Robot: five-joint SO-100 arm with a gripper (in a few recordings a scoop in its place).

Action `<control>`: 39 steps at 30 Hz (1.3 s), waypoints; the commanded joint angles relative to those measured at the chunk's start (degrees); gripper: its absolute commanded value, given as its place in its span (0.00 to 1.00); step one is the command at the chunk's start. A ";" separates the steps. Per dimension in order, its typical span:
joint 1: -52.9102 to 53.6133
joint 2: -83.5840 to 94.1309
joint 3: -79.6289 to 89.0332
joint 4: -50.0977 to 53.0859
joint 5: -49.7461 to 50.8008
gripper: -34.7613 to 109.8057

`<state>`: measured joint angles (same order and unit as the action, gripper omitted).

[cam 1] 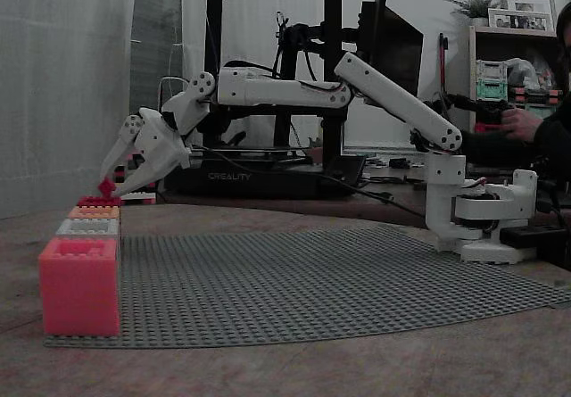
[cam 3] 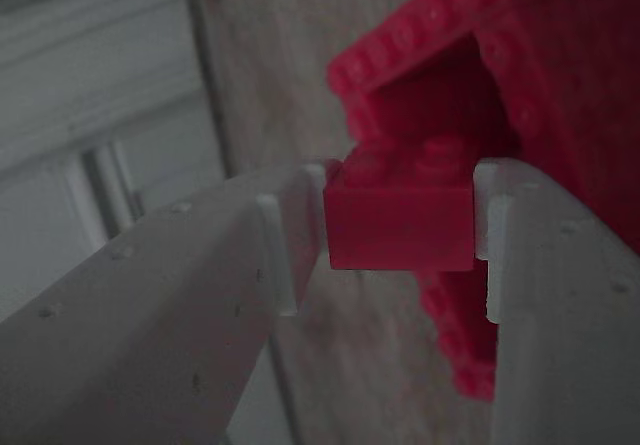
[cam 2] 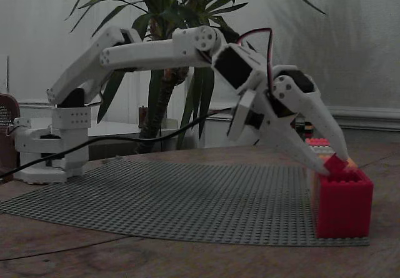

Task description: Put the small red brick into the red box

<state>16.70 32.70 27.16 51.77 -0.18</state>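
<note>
At the left end of the grey studded baseplate (cam 1: 312, 281), in a fixed view, four boxes stand in one row, and the white arm (cam 1: 294, 89) stretches out to the far end of this row. The jaws (cam 1: 111, 186) are clenched on the small red brick (cam 1: 106, 187), which is held at the fingertips just above the red box (cam 1: 98, 202), the last box in the row. Before it come an orange box (cam 1: 94, 212), a grey box (cam 1: 87, 227) and, closest to the camera, a salmon-pink box (cam 1: 79, 285). From the other side, the red box (cam 2: 343, 204) is the closest one, and the brick (cam 2: 335, 165) sits at its top edge between the fingertips. In the wrist view the brick (cam 3: 400, 215) is pressed between the two white fingers (cam 3: 500, 235), its studs pointing to the open cavity of the red box (cam 3: 560, 75) behind. The baseplate lies on a brown table (cam 1: 294, 370).
</note>
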 commanded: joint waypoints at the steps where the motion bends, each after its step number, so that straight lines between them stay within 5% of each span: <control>1: -1.67 11.69 3.16 -3.69 0.79 0.29; 15: -2.11 14.06 5.89 -4.75 0.97 0.37; 22: -2.46 26.28 13.54 -4.39 3.16 0.24; 29: -6.68 56.43 42.10 1.76 -4.48 0.24; 39: -17.05 101.43 105.03 5.27 -9.93 0.24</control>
<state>1.58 114.26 115.58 55.63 -9.76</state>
